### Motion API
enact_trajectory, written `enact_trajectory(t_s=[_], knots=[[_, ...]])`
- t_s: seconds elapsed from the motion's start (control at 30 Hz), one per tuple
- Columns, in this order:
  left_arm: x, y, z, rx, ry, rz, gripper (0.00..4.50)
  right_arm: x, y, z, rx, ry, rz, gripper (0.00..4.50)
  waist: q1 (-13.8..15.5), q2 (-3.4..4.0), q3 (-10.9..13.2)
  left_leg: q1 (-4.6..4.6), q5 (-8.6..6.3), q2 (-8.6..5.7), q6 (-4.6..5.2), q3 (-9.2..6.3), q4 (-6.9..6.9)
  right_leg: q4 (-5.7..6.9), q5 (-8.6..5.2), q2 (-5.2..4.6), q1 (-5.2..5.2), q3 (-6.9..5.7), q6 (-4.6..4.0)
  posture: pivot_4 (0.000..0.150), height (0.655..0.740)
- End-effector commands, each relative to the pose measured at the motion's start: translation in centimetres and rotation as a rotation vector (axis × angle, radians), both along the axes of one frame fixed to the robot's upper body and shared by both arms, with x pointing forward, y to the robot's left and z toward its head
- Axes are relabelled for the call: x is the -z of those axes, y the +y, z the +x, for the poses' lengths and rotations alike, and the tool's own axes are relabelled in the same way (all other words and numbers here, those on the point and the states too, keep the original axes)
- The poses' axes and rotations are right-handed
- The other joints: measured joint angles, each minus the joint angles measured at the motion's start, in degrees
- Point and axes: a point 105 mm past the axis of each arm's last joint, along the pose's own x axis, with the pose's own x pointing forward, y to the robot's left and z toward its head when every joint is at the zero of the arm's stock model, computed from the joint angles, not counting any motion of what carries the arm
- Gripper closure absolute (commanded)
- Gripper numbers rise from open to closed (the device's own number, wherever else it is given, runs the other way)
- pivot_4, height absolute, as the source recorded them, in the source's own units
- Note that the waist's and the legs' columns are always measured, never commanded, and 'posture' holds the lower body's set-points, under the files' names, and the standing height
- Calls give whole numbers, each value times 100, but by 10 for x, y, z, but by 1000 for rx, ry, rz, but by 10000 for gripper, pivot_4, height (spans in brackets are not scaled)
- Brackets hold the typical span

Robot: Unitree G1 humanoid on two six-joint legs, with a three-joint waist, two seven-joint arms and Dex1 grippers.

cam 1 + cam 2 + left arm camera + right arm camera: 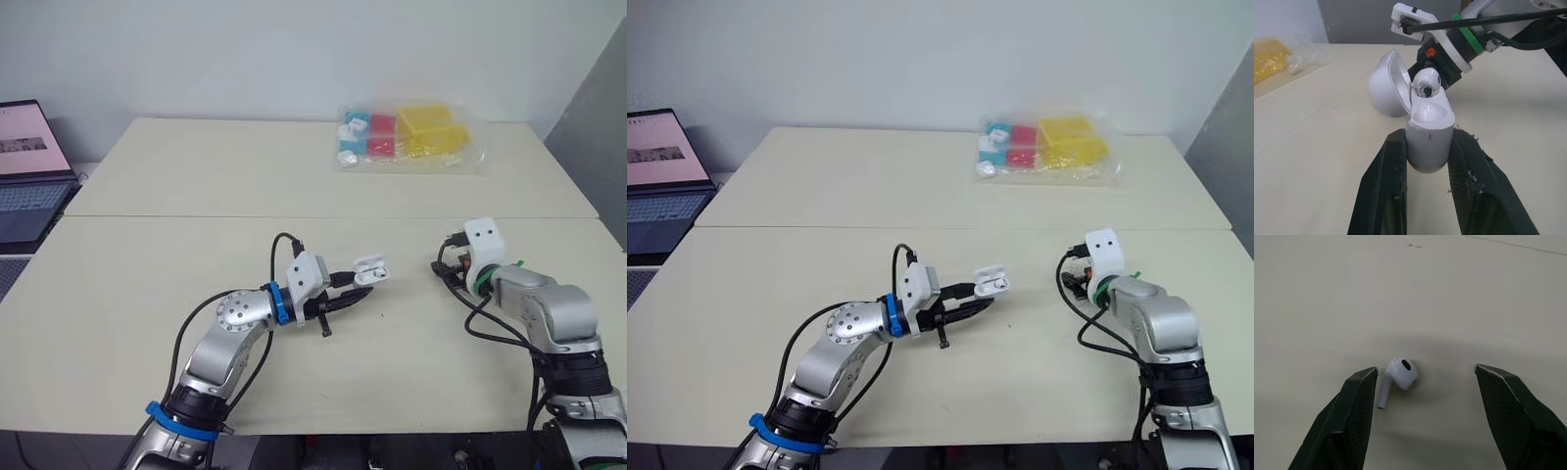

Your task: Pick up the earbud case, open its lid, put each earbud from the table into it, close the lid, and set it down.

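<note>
My left gripper (360, 285) is shut on the white earbud case (1427, 142), gripping its lower body between both fingers a little above the table. The lid (1386, 85) is hinged open, and one earbud (1426, 82) sits in a slot with its head sticking out. To the right, my right gripper (1425, 370) points down at the table with its fingers open. A second white earbud (1400, 373) lies on the table between those fingers, closer to one of them and touching neither. In the eye views the right gripper (447, 270) hides this earbud.
A clear plastic bag (407, 137) of yellow, red and blue blocks lies at the back of the beige table (196, 176), just right of centre. An open laptop (24, 176) stands off the table's left edge. A seam crosses the table between the bag and my arms.
</note>
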Motion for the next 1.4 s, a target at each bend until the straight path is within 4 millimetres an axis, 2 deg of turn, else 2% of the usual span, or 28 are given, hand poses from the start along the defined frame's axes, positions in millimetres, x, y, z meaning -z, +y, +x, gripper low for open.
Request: enact_trajectory(t_s=[0.03, 0.37, 0.5, 0.67, 0.73, 1.03, 1.2, 1.33, 1.4], knots=[[-10, -4, -4, 23, -52, -14, 37202, -13, 5, 9, 6, -68, -10, 12286, -6, 0, 0, 0, 0, 0, 0, 0, 0, 1, 0, 1, 0, 0, 0, 1500, 7400], [-9, -4, -4, 20, -53, -12, 37202, -1, -2, 9, 57, -27, -33, 12286, -6, 1, -1, 2, 0, 1, 0, 1, 1, 1, 0, 0, 1, 0, 0, 1500, 7400], [-8, -5, -5, 19, -53, -13, 37202, 0, 3, 6, 32, -22, -39, 21138, -6, 1, -1, 4, 0, 1, 0, -1, 1, 2, 1, 1, 2, -1, 0, 1500, 7400], [-8, -5, -5, 17, -53, -11, 37202, -1, 6, 3, -9, -27, -74, 39314, 7, 1, -1, 1, 0, 2, 0, -1, 1, 0, 1, -1, 2, 0, 0, 1500, 7400], [-8, -5, -5, 16, -54, -11, 37202, 0, 6, 0, -16, -23, -77, 44810, 10, 0, -1, -1, 0, 1, 0, -3, 1, -4, 1, -2, 4, -4, 1, 1500, 7400], [-8, -4, -4, 14, -55, -11, 37202, -11, 4, -3, -61, -59, -92, 45000, 1, 1, -1, -1, 0, 1, 0, -2, 0, -4, 1, -1, 1, -3, 1, 1500, 7400], [-8, -3, -4, 9, -55, -13, 37202, -31, 21, -5, -175, -154, -10, 45000, 0, 1, -1, -2, 0, 1, 0, -2, -1, -4, 0, 1, 0, -2, 1, 1500, 7400], [-8, -3, -4, 9, -54, -14, 37202, -39, 21, -5, -184, -211, -12, 45000, 0, 1, -1, -1, 0, 1, 0, -1, -1, -5, 0, 2, 0, -4, 1, 1500, 7400], [-8, -3, -4, 9, -54, -14, 37202, -50, 21, -7, -197, -263, -14, 45000, 0, 1, -1, -1, 0, 1, 0, -2, -1, -5, 0, 1, 0, -5, 1, 1500, 7400]])
